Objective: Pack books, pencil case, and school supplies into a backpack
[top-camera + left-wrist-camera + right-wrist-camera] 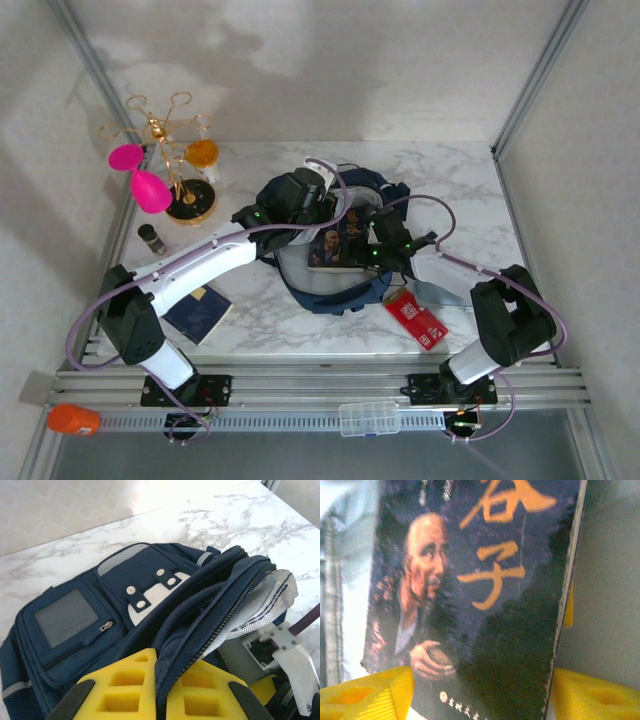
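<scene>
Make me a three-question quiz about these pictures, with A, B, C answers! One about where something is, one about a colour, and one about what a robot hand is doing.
1. What colour is the flat rectangular packet lying on the white marble table?
A. green
B. red
C. white

2. Where is the dark navy paperback book with a man's portrait?
A. at the table's far left corner
B. at the table's far right corner
C. at the open dark navy fabric backpack

3. What is the left gripper doing?
A. hanging wide open
B. carrying a pencil
C. pinching the backpack's zipper edge

Answers: 1 B, the packet shows bright red; 2 C, the top view shows the book lying at the backpack; 3 C, its yellow fingers close on the fabric edge.
</scene>
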`<state>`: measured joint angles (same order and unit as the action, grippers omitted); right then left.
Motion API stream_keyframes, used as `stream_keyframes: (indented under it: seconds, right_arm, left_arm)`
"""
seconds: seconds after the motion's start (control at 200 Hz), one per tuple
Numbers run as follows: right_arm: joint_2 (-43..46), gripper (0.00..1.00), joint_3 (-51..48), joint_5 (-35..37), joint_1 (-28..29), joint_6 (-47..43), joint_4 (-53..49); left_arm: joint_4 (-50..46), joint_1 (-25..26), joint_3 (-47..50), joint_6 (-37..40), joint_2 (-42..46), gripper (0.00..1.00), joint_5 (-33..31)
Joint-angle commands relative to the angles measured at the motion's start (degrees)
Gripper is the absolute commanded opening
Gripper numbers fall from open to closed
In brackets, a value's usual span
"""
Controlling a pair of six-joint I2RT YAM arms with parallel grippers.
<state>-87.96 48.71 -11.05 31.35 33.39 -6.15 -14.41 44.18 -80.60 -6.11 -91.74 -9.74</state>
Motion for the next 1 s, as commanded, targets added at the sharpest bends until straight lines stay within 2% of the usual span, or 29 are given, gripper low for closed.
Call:
stream_keyframes:
  seconds: [0.0, 0.07, 0.175, 0.24, 0.285, 0.375, 0.441, 0.496, 0.656, 0.806, 0.996]
  right_arm:
    - [1.97, 0.78, 2.18, 3.47, 0.46, -0.05, 12.50]
    - [1.64, 0.85, 4.42, 9.64, 0.30, 0.77, 9.63]
    - [2.81, 0.90, 4.68, 13.54, 0.18, 0.36, 8.67]
    - [4.71, 0.92, 2.70, 13.86, 0.17, 0.47, 8.91]
    - [5.56, 0.91, 1.66, 11.02, 0.14, 0.19, 9.09]
    - [6.61, 0.79, -0.13, 1.17, 1.34, 0.55, 9.93]
    - [7.86, 0.73, -2.00, 3.95, 4.65, 1.97, 8.45]
    - [8.09, 0.62, -3.26, 6.62, 5.89, 4.08, 5.77]
    - [6.72, 0.36, -9.75, 5.50, 6.09, 6.11, 9.35]
    - [1.56, 0.25, -8.63, 10.58, 5.67, 2.87, 11.19]
    - [-3.17, 0.22, -3.54, 20.21, 5.21, 0.79, 14.21]
  left_arm:
    - [7.34, -0.25, 0.57, -4.53, 1.68, 0.00, -1.57]
    - [8.14, -0.24, 0.70, -5.31, 1.19, 0.00, -1.38]
    - [7.48, -0.39, 0.19, -5.84, 0.74, 0.00, -4.47]
    - [7.22, -0.50, 0.09, -5.54, 0.88, 0.00, -5.52]
    - [7.27, -0.57, 0.09, -5.49, 0.96, 0.00, -5.74]
    - [6.96, -0.68, -0.26, -5.67, 1.13, 0.00, -4.89]
    - [7.58, -0.68, -0.17, -5.76, 1.43, 0.00, -4.77]
    - [7.80, -0.72, -0.52, -5.60, 1.37, 0.00, -4.39]
    - [7.11, -0.68, -2.28, -4.25, 0.89, 0.00, -2.50]
    - [5.52, -0.68, -2.95, -3.30, 1.56, 0.00, -2.43]
    - [5.36, -0.74, -1.11, -3.64, 2.65, 0.00, -1.66]
